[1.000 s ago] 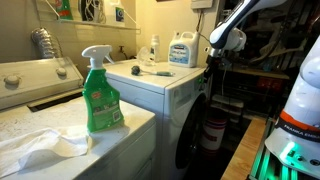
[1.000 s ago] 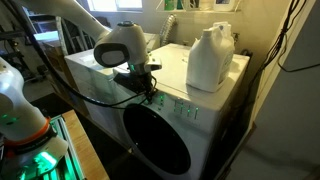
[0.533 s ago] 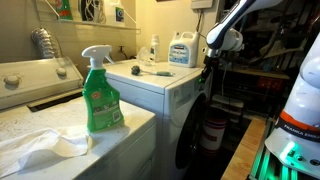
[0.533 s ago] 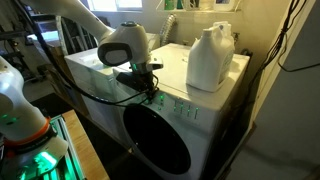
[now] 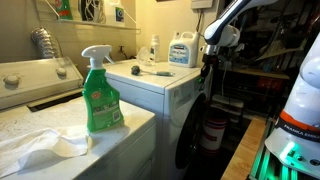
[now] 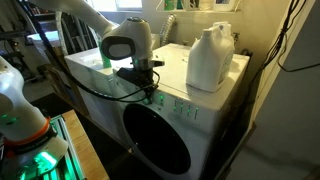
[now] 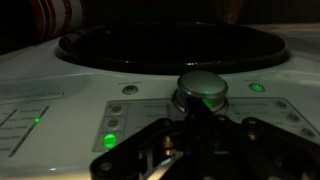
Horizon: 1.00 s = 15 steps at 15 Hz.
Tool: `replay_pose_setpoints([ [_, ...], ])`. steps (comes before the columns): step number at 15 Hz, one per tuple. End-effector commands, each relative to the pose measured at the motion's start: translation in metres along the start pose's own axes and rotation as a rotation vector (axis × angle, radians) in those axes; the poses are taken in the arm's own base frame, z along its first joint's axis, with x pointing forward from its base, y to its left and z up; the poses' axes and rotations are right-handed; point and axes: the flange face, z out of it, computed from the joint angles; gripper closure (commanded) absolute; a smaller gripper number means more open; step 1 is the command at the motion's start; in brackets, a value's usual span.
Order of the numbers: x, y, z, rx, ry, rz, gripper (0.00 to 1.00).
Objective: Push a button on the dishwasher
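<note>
The washing machine (image 5: 165, 95) is a white box with a flat top and a dark round porthole door (image 6: 160, 140); it shows in both exterior views. Its control strip runs along the top front edge. My gripper (image 6: 146, 90) hangs at that strip, fingertips against the panel, and also shows in an exterior view (image 5: 208, 72). In the wrist view the gripper (image 7: 197, 118) looks shut, its dark tips right at a round silver knob (image 7: 200, 88) with a green glint. Green lights (image 7: 108, 140) glow on the panel. The porthole (image 7: 170, 45) fills the top of that view.
A white detergent jug (image 6: 210, 58) and small items stand on the washing machine's top. A green spray bottle (image 5: 100, 95) and a white cloth (image 5: 40, 145) sit on another white machine. That machine with a raised back panel (image 5: 40, 78) stands beside the washing machine.
The wrist has shifted slightly up and along the front edge of the washing machine; the gripper stays at the control strip.
</note>
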Motion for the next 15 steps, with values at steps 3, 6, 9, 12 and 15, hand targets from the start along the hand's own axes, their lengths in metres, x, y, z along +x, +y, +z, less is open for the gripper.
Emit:
replay_pose_setpoints([
  [3,0.011,-0.03,0.007,0.07,-0.065,-0.048,0.93],
  [6,0.013,-0.039,0.003,0.068,-0.075,-0.065,0.93],
  [9,0.01,-0.046,-0.013,0.04,-0.067,-0.061,0.93],
  [12,0.004,-0.049,-0.036,0.022,-0.068,-0.036,0.93],
  [15,-0.012,-0.051,-0.072,-0.008,-0.09,0.007,0.83],
])
